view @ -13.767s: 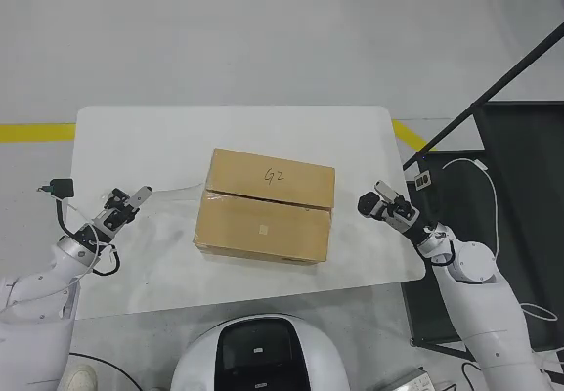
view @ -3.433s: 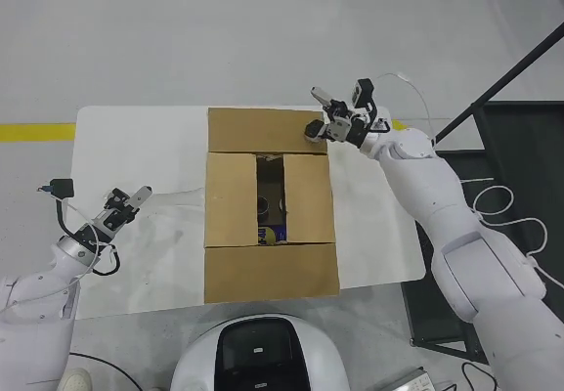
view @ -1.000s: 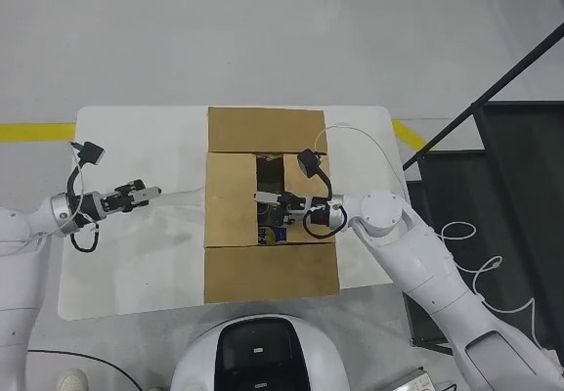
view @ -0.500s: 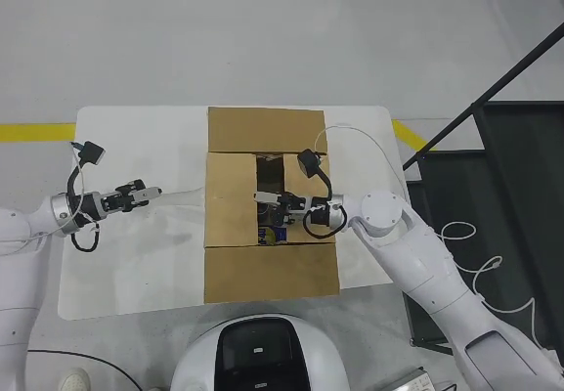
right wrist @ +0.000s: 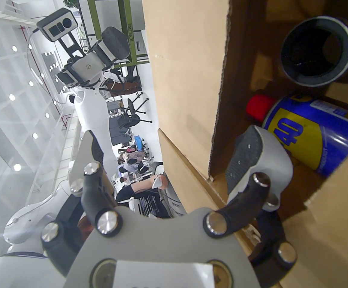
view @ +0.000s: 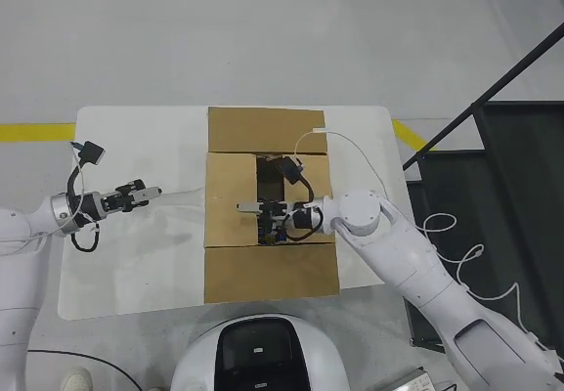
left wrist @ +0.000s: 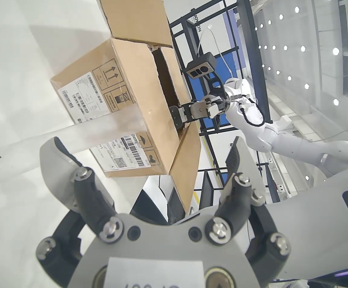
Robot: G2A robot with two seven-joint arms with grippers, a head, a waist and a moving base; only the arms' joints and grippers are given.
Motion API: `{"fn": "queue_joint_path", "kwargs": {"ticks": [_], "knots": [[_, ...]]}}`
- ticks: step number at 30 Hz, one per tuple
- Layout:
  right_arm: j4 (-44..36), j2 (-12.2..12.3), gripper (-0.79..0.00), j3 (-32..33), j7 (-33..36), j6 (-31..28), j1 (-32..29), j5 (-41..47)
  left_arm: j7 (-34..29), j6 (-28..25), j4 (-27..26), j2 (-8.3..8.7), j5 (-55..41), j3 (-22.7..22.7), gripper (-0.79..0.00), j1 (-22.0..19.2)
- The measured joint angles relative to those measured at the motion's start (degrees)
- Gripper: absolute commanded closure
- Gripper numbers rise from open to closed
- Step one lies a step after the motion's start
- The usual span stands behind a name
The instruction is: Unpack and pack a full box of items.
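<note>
Grey floor (view: 262, 49) w/ yellow stripe (view: 18, 131), black rack (view: 536, 147)

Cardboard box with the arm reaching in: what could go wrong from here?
The right gripper straddles an inner flap, jaws open; closing or pulling could tear it or drag the box. The spray can lies on its side, partly hidden, so a grasp may slip.

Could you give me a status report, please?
Both open: left gripper apart from box, right gripper astride inner flap. Inside: spray can, dark roll. Flap in the way.
</note>
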Motion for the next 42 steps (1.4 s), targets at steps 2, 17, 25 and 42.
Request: {"fn": "queue_joint_path", "kwargs": {"ticks": [2, 17, 25, 42], "knots": [[0.70, -0.39, -0.785, -0.75, 0.88, -0.88, 0.74, 0.87, 1.85, 0.35, -0.98, 0.02, 1.06, 0.14, -0.785, 0.76], [-6.06, -0.86, -0.785, -0.58, 4.07, -7.03, -0.27, 3.88, 8.23, 4.37, -4.33, 1.06, -4.88, -3.06, -0.785, 3.34], [-5.18, -3.85, -0.785, -6.92, 2.56, -11.52, 4.31, 7.00, 4.25, 6.03, -10.11, 2.28, -12.97, -8.62, -0.785, 5.87], [5.39, -9.12, -0.785, -15.79, 0.60, -14.52, 11.38, 7.28, 3.05, 7.61, -13.54, 3.22, -16.28, -13.38, -0.785, 9.03]]}}
